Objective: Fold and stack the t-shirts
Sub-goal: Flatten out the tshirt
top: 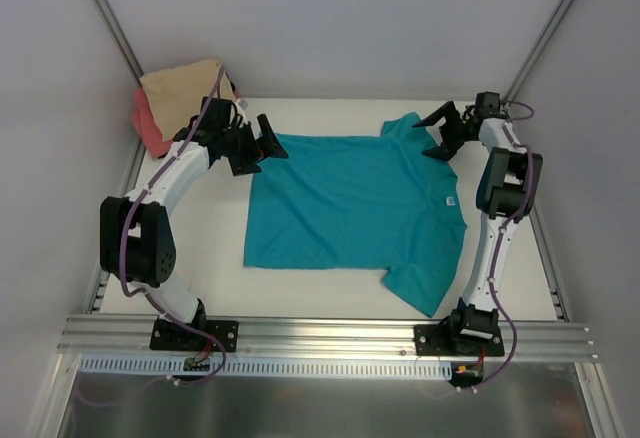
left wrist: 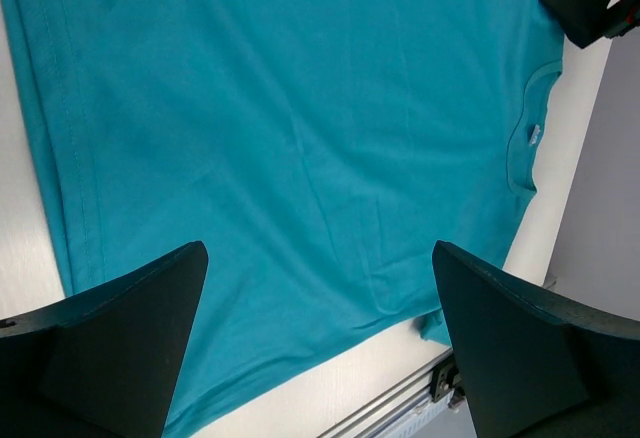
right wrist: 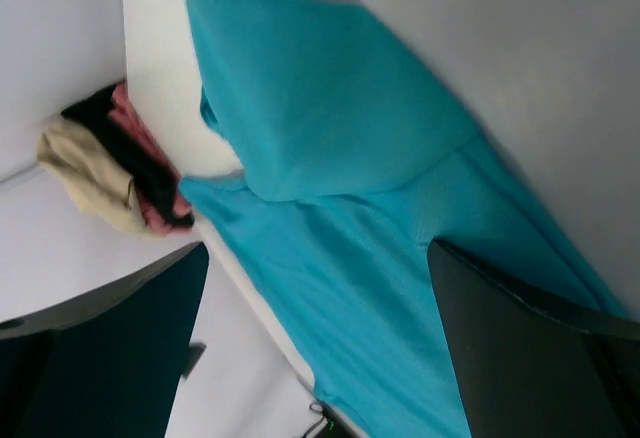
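A teal t-shirt [top: 350, 203] lies spread flat in the middle of the table, its white neck label [top: 450, 200] to the right and one sleeve pointing toward the near edge. My left gripper [top: 260, 148] hovers open over its back left corner, with only cloth [left wrist: 300, 138] below the gripper [left wrist: 320, 348] and nothing held. My right gripper [top: 442, 130] stands open over the far sleeve [right wrist: 320, 108], and the gripper [right wrist: 320, 348] is empty. A tan t-shirt [top: 185, 93] rests on a coral-pink one [top: 152, 130] in the back left corner.
White walls close in the table at the back and on both sides. An aluminium rail [top: 330, 336] carrying both arm bases runs along the near edge. The tan and pink pile [right wrist: 95, 173] sits right behind my left arm's wrist.
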Controlling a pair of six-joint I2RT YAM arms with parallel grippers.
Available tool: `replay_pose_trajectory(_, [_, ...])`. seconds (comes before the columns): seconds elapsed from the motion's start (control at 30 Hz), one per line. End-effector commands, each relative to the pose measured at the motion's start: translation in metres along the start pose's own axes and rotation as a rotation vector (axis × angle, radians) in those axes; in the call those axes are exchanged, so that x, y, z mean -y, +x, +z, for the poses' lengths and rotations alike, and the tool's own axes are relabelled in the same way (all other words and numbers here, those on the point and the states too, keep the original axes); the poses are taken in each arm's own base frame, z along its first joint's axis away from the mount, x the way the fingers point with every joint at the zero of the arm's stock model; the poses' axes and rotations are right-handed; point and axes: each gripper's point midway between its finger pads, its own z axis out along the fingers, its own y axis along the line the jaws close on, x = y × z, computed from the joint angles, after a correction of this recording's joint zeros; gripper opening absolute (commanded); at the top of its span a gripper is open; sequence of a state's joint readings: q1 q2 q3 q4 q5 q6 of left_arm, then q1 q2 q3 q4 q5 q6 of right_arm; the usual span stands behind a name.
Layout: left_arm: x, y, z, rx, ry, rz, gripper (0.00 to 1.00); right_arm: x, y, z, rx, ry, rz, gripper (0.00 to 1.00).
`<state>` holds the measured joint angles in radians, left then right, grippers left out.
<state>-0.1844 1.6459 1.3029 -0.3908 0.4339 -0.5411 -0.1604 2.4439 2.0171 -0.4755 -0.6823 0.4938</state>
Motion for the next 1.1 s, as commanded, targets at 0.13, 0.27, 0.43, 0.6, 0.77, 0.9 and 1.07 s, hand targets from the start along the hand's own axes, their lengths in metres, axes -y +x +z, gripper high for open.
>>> replay_pose_trajectory(0.13, [0.026, -0.022, 0.005, 0.015, 0.079, 0.016, 0.99, -0.016, 0.009, -0.001, -0.006, -0.036, 0.000, 1.00])
replay_pose_trajectory(0.27, [0.026, -0.022, 0.006, 0.012, 0.078, 0.017, 0.99, 0.014, 0.029, -0.007, -0.025, 0.073, -0.001, 1.00])
replay_pose_trajectory(0.43, [0.024, -0.019, 0.003, 0.008, 0.068, 0.018, 0.99, 0.049, 0.059, -0.030, -0.032, 0.213, -0.037, 1.00])
replay_pose_trajectory(0.6, [0.021, -0.016, -0.001, 0.008, 0.054, 0.032, 0.99, 0.079, 0.086, -0.050, -0.038, 0.284, -0.055, 1.00])
replay_pose_trajectory(0.77, [0.018, -0.015, -0.002, 0.007, 0.046, 0.030, 0.99, 0.056, 0.072, -0.066, 0.001, 0.245, -0.124, 0.99])
replay_pose_trajectory(0.9, [0.020, -0.019, -0.001, 0.009, 0.046, 0.032, 0.99, 0.026, 0.040, -0.072, 0.053, 0.206, -0.157, 1.00])
replay_pose_trajectory(1.07, [0.022, -0.023, -0.002, 0.012, 0.037, 0.037, 0.99, -0.008, -0.009, -0.069, 0.119, 0.148, -0.156, 0.99])
